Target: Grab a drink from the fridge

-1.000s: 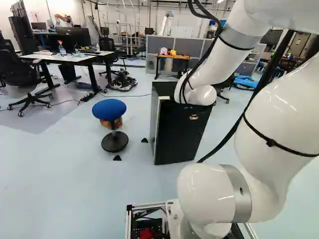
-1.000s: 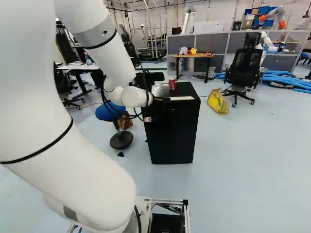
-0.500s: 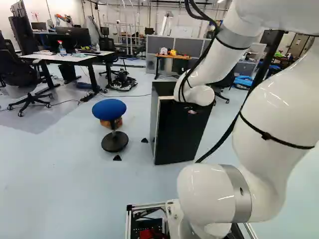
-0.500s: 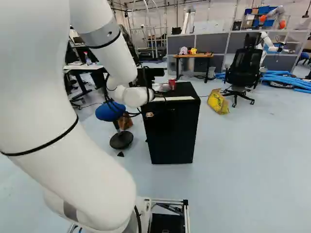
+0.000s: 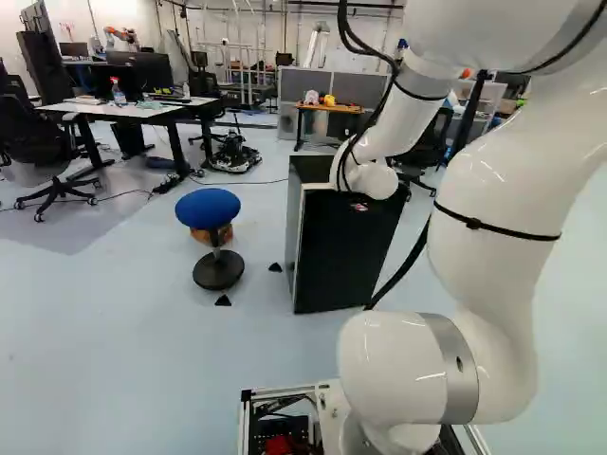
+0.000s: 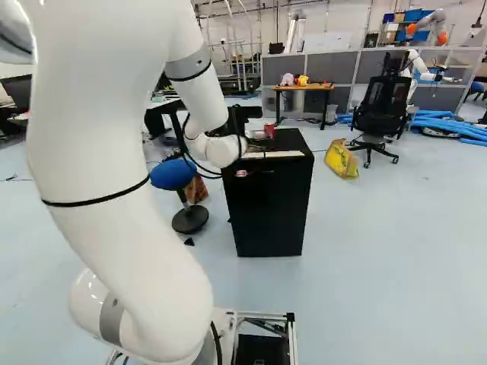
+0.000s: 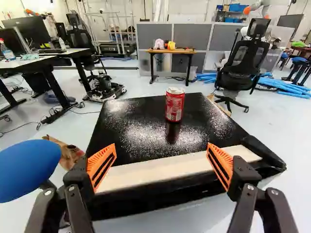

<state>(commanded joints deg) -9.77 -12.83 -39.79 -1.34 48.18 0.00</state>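
Observation:
In the right base view my gripper (image 6: 257, 144) is at the near edge of the black fridge's top, partly hidden by the wrist. The wrist view shows the gripper (image 7: 162, 145) open, its orange-padded fingers wide apart over the fridge's pale front strip, nothing between them. A red drink can (image 7: 175, 104) stands upright on the fridge top (image 7: 146, 126), ahead of the fingers and slightly off-centre. The same can (image 6: 269, 131) shows just beyond the gripper. The fridge (image 5: 346, 246) looks closed; its inside cannot be seen.
A blue stool (image 5: 209, 207) stands beside the fridge. Past the fridge are a small wooden table (image 6: 304, 87), an office chair (image 6: 380, 103) and a yellow bag (image 6: 342, 158). White desks (image 5: 142, 109) are at the left of the left base view. Another robot (image 6: 415, 65) stands far back.
My arm has shifted against its lowest joint: its upper links have swung left in the left base view and right in the right one. The wrist has moved slightly at the fridge's near edge.

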